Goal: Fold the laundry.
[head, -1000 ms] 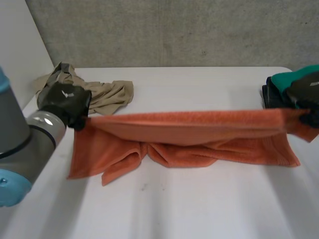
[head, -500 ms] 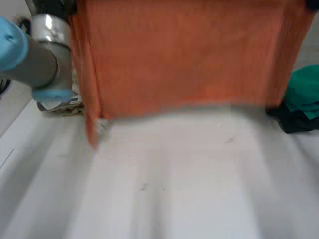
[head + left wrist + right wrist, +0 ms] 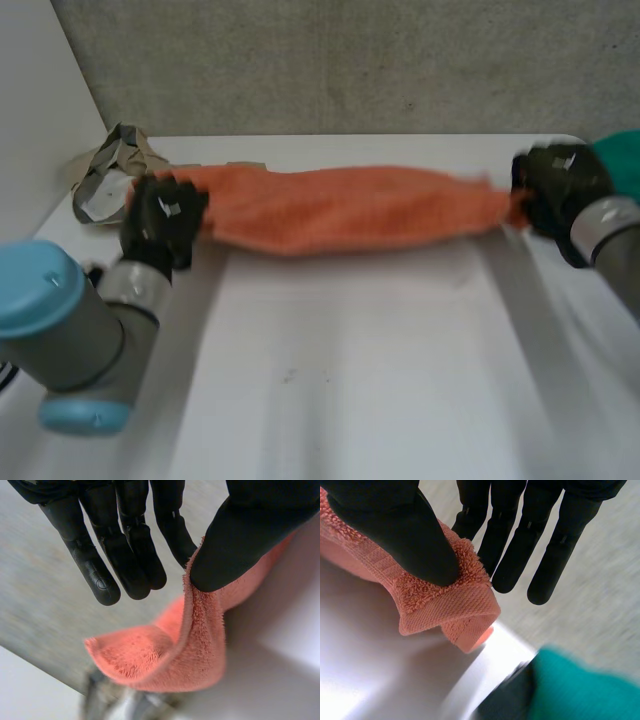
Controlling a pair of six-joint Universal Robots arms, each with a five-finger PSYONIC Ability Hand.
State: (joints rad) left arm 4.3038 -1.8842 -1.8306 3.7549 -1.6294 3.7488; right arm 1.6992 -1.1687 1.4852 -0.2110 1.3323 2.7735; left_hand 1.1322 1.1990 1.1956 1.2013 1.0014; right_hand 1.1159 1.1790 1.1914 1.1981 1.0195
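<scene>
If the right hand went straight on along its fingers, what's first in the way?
Probably the grey concrete past the table, beyond the fingertips of the right hand; depth is unclear. Its thumb pins the orange terry towel.

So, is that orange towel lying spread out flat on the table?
No, the orange towel is bunched into a narrow strip stretched between the left robot hand and the right robot hand, each pinching one end.

The left arm [image 3: 85, 335] is a thick grey cylinder with a light-blue cap and a shiny silver wrist ring. The left hand [image 3: 160, 215] is matte black with a small pale mark on its back. The right hand [image 3: 560, 185] is black too, its fingers [image 3: 560, 555] smooth, rounded and segmented.
</scene>
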